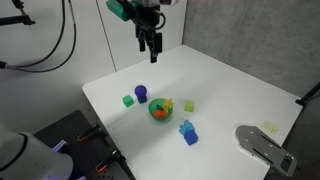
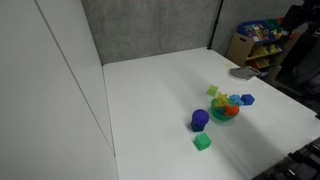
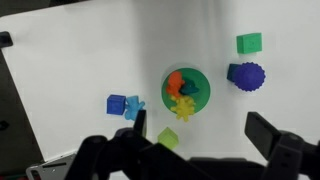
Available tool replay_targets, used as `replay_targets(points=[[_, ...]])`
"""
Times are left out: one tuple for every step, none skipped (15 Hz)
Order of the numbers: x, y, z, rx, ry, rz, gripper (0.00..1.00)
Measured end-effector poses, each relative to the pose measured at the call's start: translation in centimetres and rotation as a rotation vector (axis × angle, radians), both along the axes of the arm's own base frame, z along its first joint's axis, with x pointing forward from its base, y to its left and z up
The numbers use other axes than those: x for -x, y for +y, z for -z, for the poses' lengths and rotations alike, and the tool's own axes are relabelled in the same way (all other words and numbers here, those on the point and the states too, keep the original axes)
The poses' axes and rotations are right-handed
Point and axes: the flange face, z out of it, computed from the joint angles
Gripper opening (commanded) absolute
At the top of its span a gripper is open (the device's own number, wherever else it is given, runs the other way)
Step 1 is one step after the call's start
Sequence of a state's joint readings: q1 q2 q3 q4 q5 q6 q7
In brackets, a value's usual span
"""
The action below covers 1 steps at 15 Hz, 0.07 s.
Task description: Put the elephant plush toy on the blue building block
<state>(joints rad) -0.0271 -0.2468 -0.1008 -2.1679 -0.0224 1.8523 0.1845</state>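
The elephant plush toy (image 3: pixel 134 108) is a small light blue toy lying on the white table, touching the side of the blue building block (image 3: pixel 116 104). Both show in both exterior views: the toy (image 1: pixel 186 126) (image 2: pixel 236 100) and the block (image 1: pixel 190 137) (image 2: pixel 247 99). My gripper (image 3: pixel 200 135) is open and empty. It hangs high above the table's far side in an exterior view (image 1: pixel 150 52), well away from the toy. It is out of view in the other exterior frame.
A green bowl (image 3: pixel 200 78) (image 1: pixel 153 113) holds orange, yellow and dark teal toys. A yellow-green block (image 3: pixel 168 138), a green cube (image 3: pixel 249 43) and a dark blue-purple rounded thing (image 3: pixel 246 76) lie around it. A grey device (image 1: pixel 262 143) sits at the table's corner.
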Motion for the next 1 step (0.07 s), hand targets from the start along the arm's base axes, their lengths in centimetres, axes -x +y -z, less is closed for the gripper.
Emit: replay_targets(points=[[-0.04,0.01,0.16,0.0,0.003,0.0,1.0]])
